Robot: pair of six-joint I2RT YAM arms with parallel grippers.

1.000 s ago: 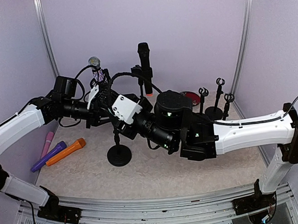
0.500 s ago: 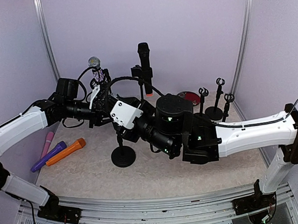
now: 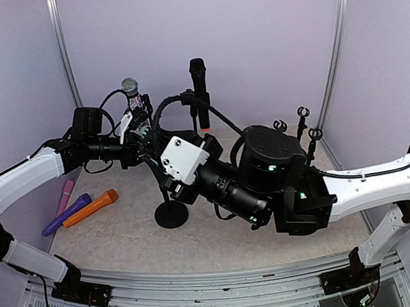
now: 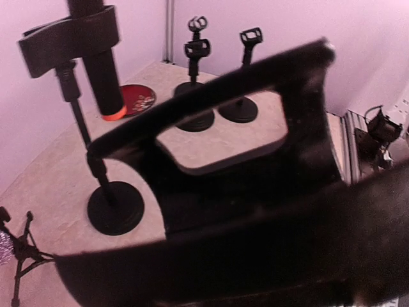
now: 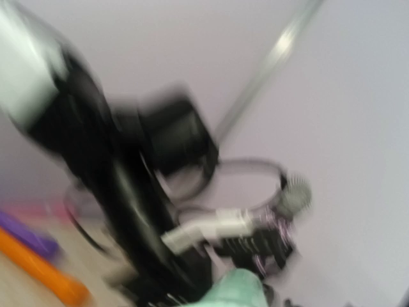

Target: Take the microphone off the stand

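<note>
The microphone has a silver grille and a glittery purple body, and stands upright at the top of a black stand. My left gripper reaches in from the left and is shut on the black stand, near its top. The blurred right wrist view shows the grille and a white left finger near the body. My right gripper is up by the microphone at the top of the stand, its fingers largely hidden under the wrist. A dark out-of-focus shape fills most of the left wrist view and hides the left fingers.
A black microphone with an orange ring stands in a second stand behind, also in the left wrist view. Three empty clip stands are at back right. Pink, purple and orange microphones lie at the left.
My right arm has lifted and swung right, and the stand's base has slid slightly right with it. My left gripper has moved slightly sideways at about the same height.
</note>
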